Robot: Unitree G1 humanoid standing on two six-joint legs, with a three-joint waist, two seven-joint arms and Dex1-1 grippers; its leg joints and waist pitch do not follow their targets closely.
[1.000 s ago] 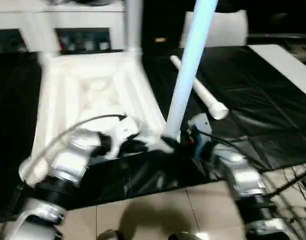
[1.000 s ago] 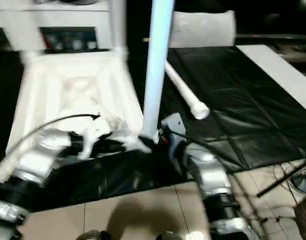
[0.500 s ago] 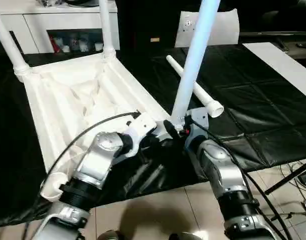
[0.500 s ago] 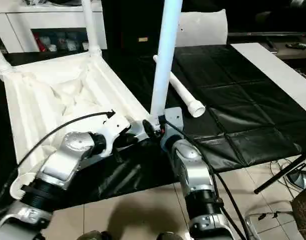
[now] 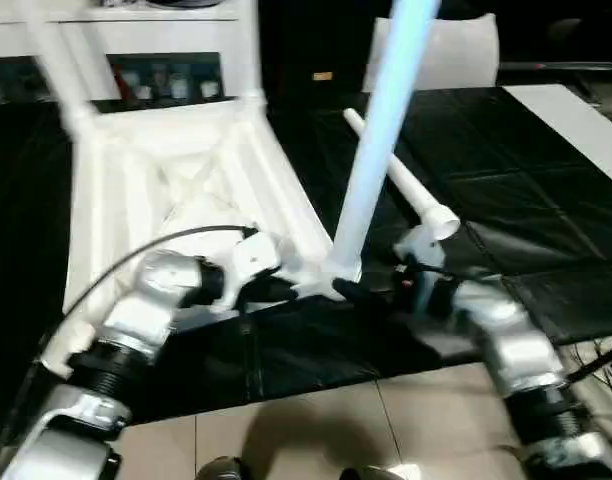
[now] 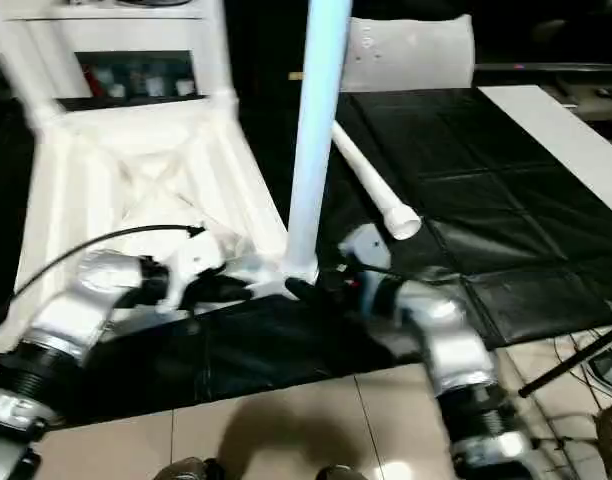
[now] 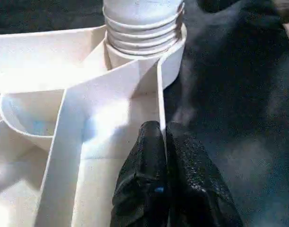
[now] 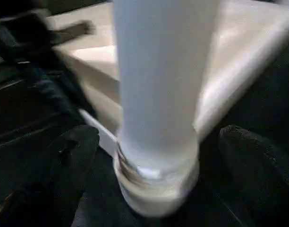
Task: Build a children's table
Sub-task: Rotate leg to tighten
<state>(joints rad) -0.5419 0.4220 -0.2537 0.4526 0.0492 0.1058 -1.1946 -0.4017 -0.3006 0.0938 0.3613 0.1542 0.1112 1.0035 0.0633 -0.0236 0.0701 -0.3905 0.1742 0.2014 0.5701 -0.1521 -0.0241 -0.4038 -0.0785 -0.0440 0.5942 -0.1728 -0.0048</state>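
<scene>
White plastic dominates your view: the upturned tabletop (image 5: 176,190) lies on the black-covered worktop (image 5: 506,200), ribbed underside up, with diagonal ribs running to round corner sockets. Your left arm reaches in from the near left, forearm angled across the tabletop's near edge; the left gripper (image 7: 164,137) has its fingers (image 7: 147,161) pressed together on the thin upright rim of the tabletop, beside the near right corner socket. Your right arm comes in from the near right, with the right gripper (image 8: 156,142) level at that same corner; its fingers (image 8: 71,156) stand spread well apart on either side of the upright leg (image 5: 381,130), neither one touching it. This leg stands in the corner socket, threaded rings showing at its base, and its top is cut off by the picture's edge. Two far legs (image 6: 214,50) rise from the far sockets, blurred and also cut off. One loose leg (image 5: 401,185) lies flat on the worktop, just behind the upright one.
</scene>
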